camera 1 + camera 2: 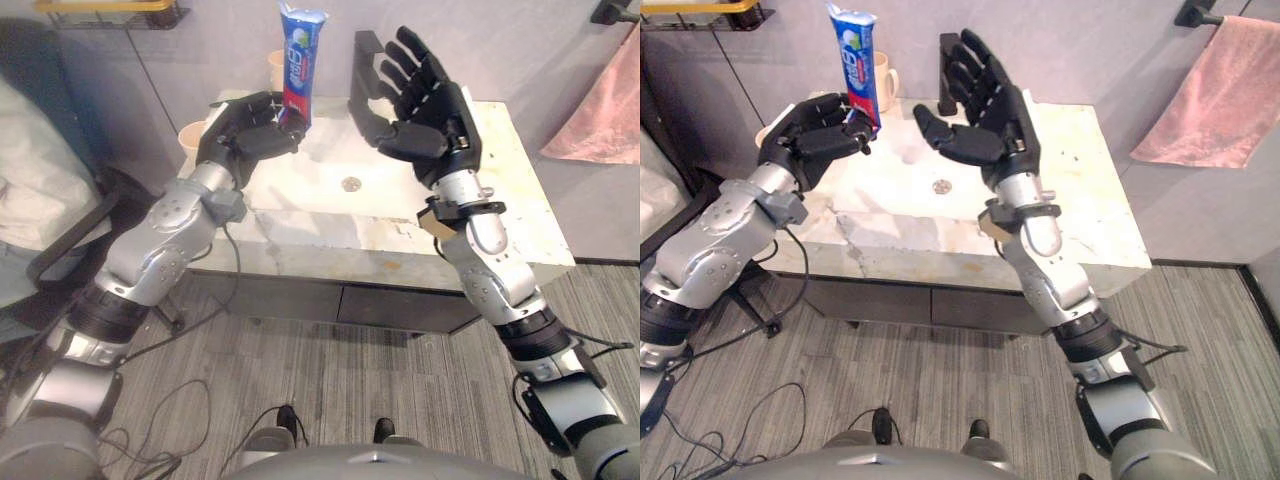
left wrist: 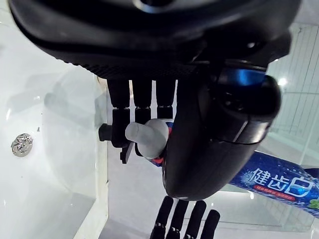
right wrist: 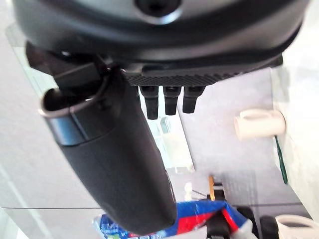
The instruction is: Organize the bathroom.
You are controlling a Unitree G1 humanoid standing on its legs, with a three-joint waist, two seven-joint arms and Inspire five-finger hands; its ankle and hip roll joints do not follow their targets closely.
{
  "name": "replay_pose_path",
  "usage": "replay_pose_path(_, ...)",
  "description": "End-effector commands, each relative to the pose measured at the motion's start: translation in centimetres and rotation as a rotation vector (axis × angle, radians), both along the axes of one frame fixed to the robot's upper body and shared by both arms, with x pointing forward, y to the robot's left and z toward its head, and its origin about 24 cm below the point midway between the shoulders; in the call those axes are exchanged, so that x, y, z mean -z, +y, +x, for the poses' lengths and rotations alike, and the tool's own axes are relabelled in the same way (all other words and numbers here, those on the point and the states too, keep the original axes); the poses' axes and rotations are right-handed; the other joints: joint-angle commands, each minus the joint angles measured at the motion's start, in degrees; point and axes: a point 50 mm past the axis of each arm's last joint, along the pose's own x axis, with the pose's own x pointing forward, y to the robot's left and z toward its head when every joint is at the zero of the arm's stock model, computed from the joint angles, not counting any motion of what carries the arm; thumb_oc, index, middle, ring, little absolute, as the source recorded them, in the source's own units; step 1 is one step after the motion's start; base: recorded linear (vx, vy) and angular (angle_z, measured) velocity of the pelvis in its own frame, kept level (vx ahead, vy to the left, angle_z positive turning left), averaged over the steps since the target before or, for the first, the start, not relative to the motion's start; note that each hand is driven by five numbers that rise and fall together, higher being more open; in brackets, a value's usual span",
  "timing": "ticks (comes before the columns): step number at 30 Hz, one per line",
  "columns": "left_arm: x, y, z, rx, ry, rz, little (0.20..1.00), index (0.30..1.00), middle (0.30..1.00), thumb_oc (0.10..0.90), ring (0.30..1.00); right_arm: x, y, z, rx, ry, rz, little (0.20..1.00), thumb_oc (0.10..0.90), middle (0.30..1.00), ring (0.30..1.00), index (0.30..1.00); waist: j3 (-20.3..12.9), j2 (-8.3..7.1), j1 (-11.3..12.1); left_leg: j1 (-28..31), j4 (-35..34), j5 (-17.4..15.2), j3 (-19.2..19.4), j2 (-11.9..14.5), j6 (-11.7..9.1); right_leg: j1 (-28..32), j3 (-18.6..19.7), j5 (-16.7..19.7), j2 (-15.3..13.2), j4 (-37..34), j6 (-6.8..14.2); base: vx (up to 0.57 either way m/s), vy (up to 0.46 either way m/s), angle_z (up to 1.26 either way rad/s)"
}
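**Over the basin: toothpaste upright in the left hand, right hand open beside it**

Above the white marble vanity top (image 1: 520, 215) I have both hands raised over the sunken basin, whose drain (image 1: 350, 184) shows between the two arms. My left hand (image 1: 245, 135) has its fingers and thumb curled round the lower end of the toothpaste tube (image 1: 299, 62). The tube stands nearly upright, blue with a red band low down, its crimped end at the top and its white cap end down in the grip; my left wrist view shows that cap pinched between thumb and fingers.

My right hand (image 1: 425, 95) holds nothing. Its fingers are straight and spread, pointing up and away, with the palm turned toward the tube and the thumb reaching out to the left. It sits just right of the tube, apart from it.

On the far left of the counter I see a cream mug (image 1: 884, 72) behind the tube and a second cup (image 1: 191, 139) partly hidden by my left hand. A pink towel (image 1: 1200, 100) hangs on the wall at far right, and a dark faucet (image 1: 948, 70) stands behind my right hand.
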Motion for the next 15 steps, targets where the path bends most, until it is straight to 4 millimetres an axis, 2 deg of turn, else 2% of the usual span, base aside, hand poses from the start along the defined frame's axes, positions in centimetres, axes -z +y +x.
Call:
replay_pose_path(1,-7.6,-0.5,0.4,0.028,-0.33,-0.084,0.3,0.3,0.3,0.4,0.3,-7.0,1.7,-0.5,-0.089,-0.265,0.027,0.9,0.8,0.9,0.9,0.9,-5.89,0.44,-0.05,1.97,-0.06,-3.03,-1.6,-4.28,3.4,1.12,-4.05,-4.6,3.86,0.67,-0.66,0.0,0.0,0.0)
replay_pose_path(6,-7.0,-0.4,0.9,-0.002,-0.311,-0.004,0.3,0.3,0.3,0.4,0.3,-7.1,2.8,-0.4,-0.16,-0.211,-0.029,0.9,0.8,0.9,0.9,0.9,-6.03,0.28,-0.25,2.1,-0.06,-3.13,-1.9,-4.45,3.52,1.17,-3.73,-4.69,4.0,0.83,-0.7,0.0,0.0,0.0)
replay_pose_path(15,-6.7,-0.9,1.5,0.012,-0.286,0.07,0.3,0.3,0.3,0.4,0.3,-8.2,4.1,-0.9,-0.168,-0.248,-0.018,0.9,0.8,0.9,0.9,0.9,-6.09,0.55,-0.43,2.36,-0.06,-3.3,-2.02,-4.39,3.4,1.46,-3.31,-4.46,4.2,0.54,-0.64,0.0,0.0,0.0)
